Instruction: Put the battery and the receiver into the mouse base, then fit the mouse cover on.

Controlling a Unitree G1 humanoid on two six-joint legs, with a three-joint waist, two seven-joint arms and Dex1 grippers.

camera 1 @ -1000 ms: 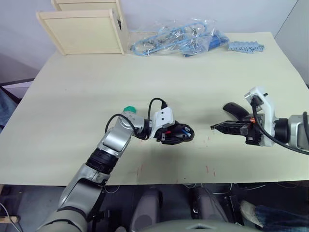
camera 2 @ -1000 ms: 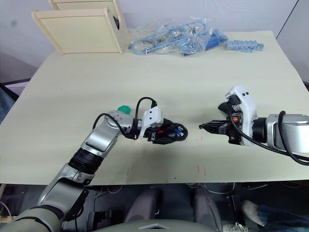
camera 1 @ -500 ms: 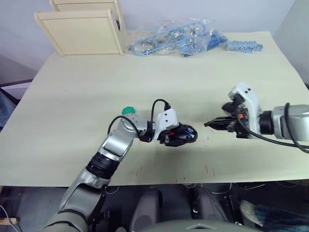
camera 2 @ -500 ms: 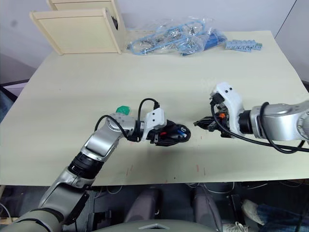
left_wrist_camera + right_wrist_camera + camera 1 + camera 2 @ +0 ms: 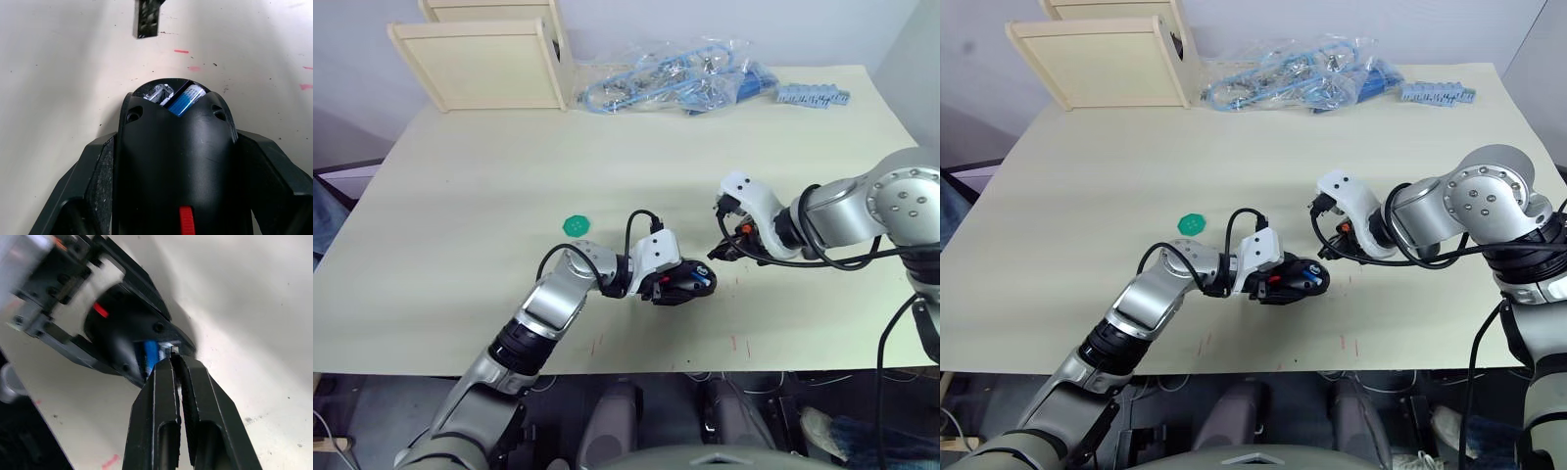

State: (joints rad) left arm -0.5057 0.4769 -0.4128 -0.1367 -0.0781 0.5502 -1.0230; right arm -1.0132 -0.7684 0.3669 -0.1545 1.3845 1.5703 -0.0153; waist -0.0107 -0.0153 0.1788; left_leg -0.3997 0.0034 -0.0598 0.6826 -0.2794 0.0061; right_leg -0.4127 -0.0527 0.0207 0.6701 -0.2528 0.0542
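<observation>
My left gripper [image 5: 677,283] is shut on the mouse base [image 5: 685,282], holding it just above the table near the front middle. The base's black body [image 5: 173,161] has its compartment open at the far end. The blue battery [image 5: 186,99] lies in it beside a silver metal part. My right gripper [image 5: 713,254] is shut, its fingertips [image 5: 166,363] a finger's width from that open end. The receiver is pinched between those tips and almost wholly hidden. The mouse cover is hidden behind my right arm.
A round green disc [image 5: 575,224] lies left of the base. Wooden frames [image 5: 480,64] stand at the back left. At the back middle are a plastic bag of blue parts [image 5: 666,78] and a blue strip [image 5: 813,95].
My right gripper has swung left across the table and now sits right by the mouse base. The left gripper with the base has shifted slightly right. The right arm now covers the mouse cover.
</observation>
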